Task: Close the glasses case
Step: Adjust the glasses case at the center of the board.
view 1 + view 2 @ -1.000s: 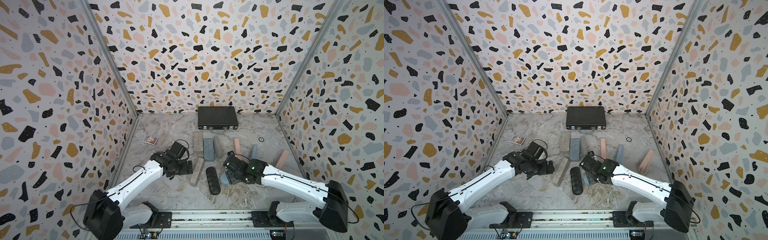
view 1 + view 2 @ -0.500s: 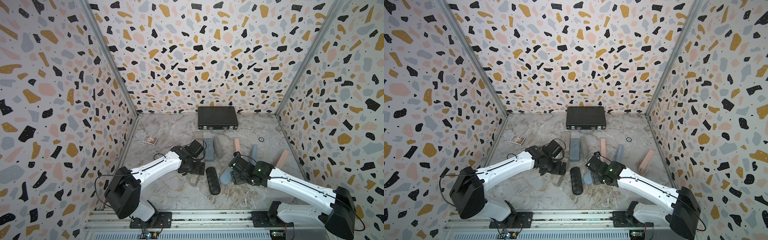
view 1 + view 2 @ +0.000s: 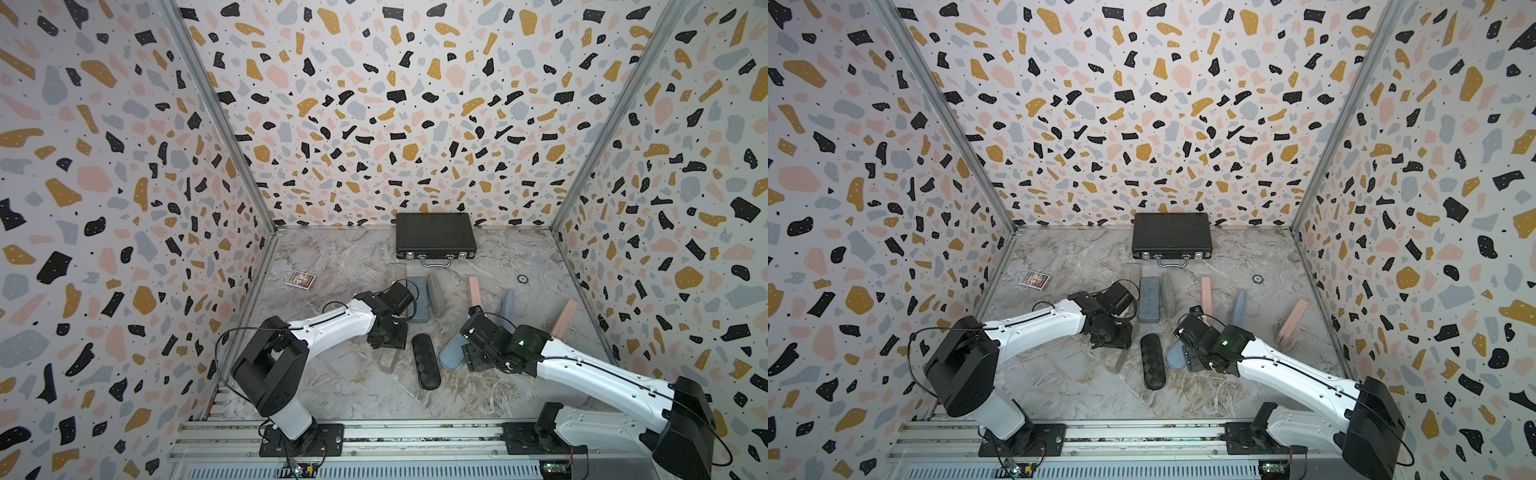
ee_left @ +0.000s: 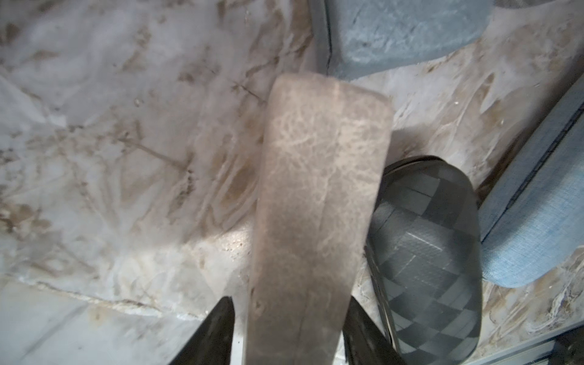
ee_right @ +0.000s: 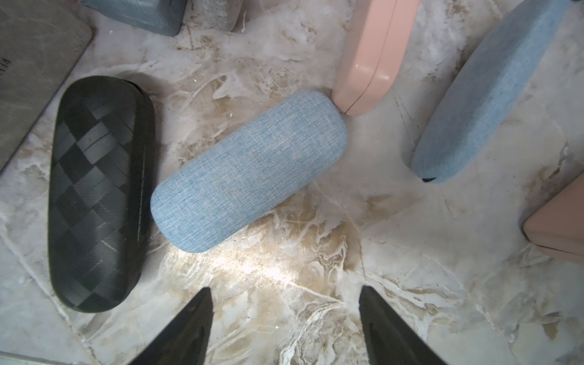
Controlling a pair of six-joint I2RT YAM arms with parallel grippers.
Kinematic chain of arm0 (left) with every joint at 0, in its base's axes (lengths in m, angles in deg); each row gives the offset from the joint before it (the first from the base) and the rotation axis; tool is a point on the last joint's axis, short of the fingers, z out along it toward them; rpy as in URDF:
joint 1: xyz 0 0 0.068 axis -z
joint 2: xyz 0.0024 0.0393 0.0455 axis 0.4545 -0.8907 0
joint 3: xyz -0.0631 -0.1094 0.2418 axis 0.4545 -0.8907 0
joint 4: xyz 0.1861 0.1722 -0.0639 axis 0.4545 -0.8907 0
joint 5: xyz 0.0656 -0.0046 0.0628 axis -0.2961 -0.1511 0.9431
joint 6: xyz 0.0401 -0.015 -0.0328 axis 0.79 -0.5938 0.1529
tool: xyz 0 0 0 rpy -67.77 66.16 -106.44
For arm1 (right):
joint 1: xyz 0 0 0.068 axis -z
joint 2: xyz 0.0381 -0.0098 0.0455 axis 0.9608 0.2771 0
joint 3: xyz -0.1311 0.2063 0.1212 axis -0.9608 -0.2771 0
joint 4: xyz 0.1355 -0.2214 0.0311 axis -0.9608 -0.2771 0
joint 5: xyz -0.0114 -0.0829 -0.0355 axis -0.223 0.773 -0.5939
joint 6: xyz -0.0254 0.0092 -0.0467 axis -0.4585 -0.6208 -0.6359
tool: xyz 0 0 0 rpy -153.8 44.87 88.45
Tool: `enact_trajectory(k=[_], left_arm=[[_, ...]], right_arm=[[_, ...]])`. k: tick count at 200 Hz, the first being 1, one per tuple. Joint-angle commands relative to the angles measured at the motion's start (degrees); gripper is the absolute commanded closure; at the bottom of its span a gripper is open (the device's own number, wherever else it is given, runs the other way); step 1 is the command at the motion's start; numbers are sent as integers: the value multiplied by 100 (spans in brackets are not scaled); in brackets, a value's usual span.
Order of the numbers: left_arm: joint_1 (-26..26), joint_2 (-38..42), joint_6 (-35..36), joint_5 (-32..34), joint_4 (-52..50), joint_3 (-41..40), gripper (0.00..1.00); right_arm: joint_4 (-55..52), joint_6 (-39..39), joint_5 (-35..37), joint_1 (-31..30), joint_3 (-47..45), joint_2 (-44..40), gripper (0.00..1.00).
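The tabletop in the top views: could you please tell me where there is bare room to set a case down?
Bare tabletop runs along the front rail, before the black woven case, and at the back between the card and the briefcase. The middle is crowded: cases lie packed between and behind the left gripper and right gripper.

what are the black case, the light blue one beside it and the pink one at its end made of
Black case: probably faux leather, matte with slight sheen; embossed woven checker pattern.
Light blue case: woven cloth cover, matte; fine crossed threads show, likely over a hard shell.
Pink case: smooth hard plastic or coated metal, glossy; bright highlight along its rounded edge.
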Motion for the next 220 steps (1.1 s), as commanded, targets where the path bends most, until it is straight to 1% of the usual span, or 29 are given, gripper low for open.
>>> enact_trajectory(k=[1,18,33,58,74,88,101,118,137,155,191,196,207,220], left_arm=[[13,1,-55,-95,246,-144,53],[-74,141,-161,-139,357,-299,59],[-236,421,-262,-308,594,-569,66],[-703,1000,-468,-936,1199,-1280,78],[-934,1345,-544,-1271,1503,-1675,79],[-995,1565,-615,-1554,1773,-1966,80],[-1008,1817,-769,-1892,2297,-2281,80],[-1024,2061,-1042,-2309,3068,-2728,78],[-1054,2159,-1299,-2721,3821,-3148,76],[-1068,2162,-1478,-2944,4403,-3450,75],[-1115,2065,-1558,-3141,4844,-3706,70],[-1119,2050,-1735,-3160,4880,-3730,68],[-1130,2037,-1761,-3149,4871,-3761,64],[-1141,2050,-1717,-3087,4676,-3735,57]], right_arm=[[97,-39,-283,19,-83,-208,27],[157,-97,-508,17,-83,-237,29],[123,-87,-535,19,-40,-237,30],[25,-97,-521,16,24,-245,31],[26,-92,-528,17,38,-246,32],[88,-81,-579,19,24,-231,32],[160,-63,-642,19,15,-198,32],[235,-44,-737,19,6,-154,32],[239,-35,-784,19,15,-154,33],[236,-52,-810,17,17,-215,32],[235,-43,-836,19,-14,-316,32],[236,-36,-843,19,-17,-316,32],[248,-40,-882,17,-25,-305,32],[245,-43,-908,19,-22,-283,32]])
